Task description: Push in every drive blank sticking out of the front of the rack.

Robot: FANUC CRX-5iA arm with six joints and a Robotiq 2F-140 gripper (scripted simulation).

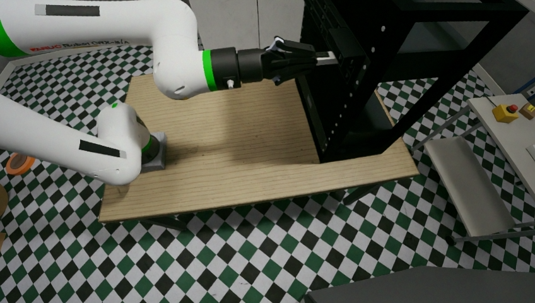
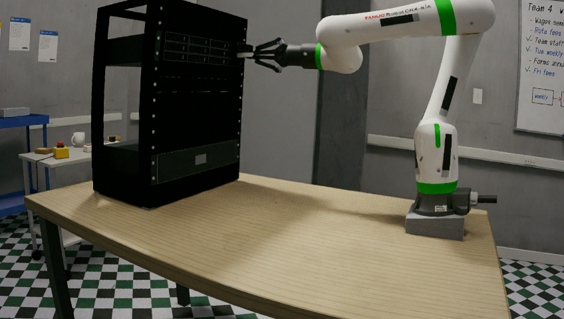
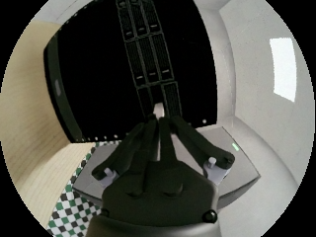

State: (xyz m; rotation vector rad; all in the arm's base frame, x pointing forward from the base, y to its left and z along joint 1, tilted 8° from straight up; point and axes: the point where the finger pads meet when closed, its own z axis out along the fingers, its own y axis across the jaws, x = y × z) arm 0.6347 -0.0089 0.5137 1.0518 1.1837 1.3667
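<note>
The gripper [image 1: 325,57] [image 2: 244,54] [image 3: 160,109] is closed, its fingers together, with nothing between them. It is black, with jointed linkages, and its flat pale fingertips stand at the front of the rack [image 1: 379,45] [image 2: 148,118] [image 3: 99,64]; whether they touch a blank cannot be told. Behind it, the smooth white arm [image 1: 175,48] [image 2: 344,35] has rounded joints and bright green bands, and stands on a grainy grey block [image 1: 160,149] [image 2: 434,226].

At the fingertips, in the upper part of the rack, is the bank of drive blanks [image 2: 196,48] [image 3: 148,51]: dark, flat-faced oblongs in three rows, thinly outlined, each with its long axis running across the rack. Their faces point toward the arm's side. At the end of the bank nearest the gripper, a boxy black blank [image 1: 351,58] [image 2: 245,47] juts from the front.

The rack is a dark, tall, open-sided box, upright, its long axis vertical, with dotted holes down its posts. Low on its front is a smooth dark panel [image 2: 197,161] [image 3: 60,89] with a small grey rectangle. The rack stands on the pale, wood-grained table [image 1: 225,149] [image 2: 277,236] [image 3: 25,123], at the end opposite the block.
</note>
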